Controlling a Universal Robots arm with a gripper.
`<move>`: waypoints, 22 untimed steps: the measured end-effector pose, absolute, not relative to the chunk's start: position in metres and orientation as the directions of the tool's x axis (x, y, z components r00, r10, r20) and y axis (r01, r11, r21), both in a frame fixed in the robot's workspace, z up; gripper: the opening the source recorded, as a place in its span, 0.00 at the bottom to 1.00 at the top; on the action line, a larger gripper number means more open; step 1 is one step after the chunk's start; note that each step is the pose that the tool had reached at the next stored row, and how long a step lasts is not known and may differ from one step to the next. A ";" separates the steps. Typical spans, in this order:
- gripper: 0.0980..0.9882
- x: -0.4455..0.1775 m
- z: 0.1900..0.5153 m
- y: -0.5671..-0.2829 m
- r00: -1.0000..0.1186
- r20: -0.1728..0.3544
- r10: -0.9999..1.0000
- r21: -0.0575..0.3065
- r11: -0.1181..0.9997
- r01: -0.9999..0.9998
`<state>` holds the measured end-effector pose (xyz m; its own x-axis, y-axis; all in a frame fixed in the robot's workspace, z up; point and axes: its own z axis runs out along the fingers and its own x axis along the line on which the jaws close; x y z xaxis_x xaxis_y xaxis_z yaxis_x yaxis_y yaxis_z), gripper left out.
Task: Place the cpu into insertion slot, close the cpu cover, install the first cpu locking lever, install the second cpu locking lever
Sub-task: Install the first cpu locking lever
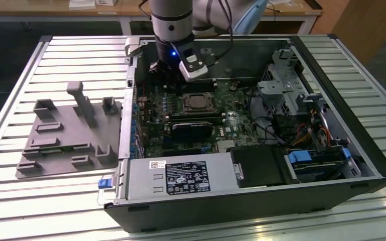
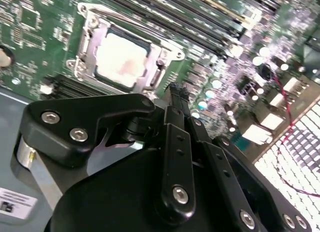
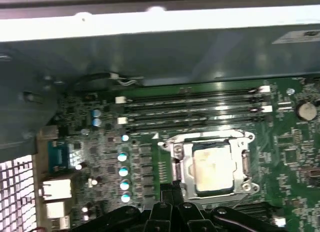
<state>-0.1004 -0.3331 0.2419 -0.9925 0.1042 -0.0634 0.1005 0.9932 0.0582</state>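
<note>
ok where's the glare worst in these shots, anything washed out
In the exterior view, light glares off the table slats toward the exterior view's left. In the second wrist view, the cpu top is washed almost white. In the first wrist view, the case edge is blown out white, and the case wall beside it lies in shade.
</note>
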 end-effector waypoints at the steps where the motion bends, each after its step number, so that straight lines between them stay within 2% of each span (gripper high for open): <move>1: 0.00 -0.102 0.242 -0.333 -0.993 -0.063 0.104 0.061 0.993 0.101; 6: 0.00 -0.108 0.242 -0.333 -0.993 -0.060 0.106 0.090 0.991 0.101; 12: 0.00 -0.114 0.242 -0.333 -0.992 -0.053 0.110 0.158 0.982 0.101; 16: 0.00 -0.115 0.242 -0.333 -0.992 -0.051 0.111 0.184 0.978 0.100; 22: 0.00 -0.115 0.242 -0.333 -0.992 -0.042 0.116 0.268 0.958 0.100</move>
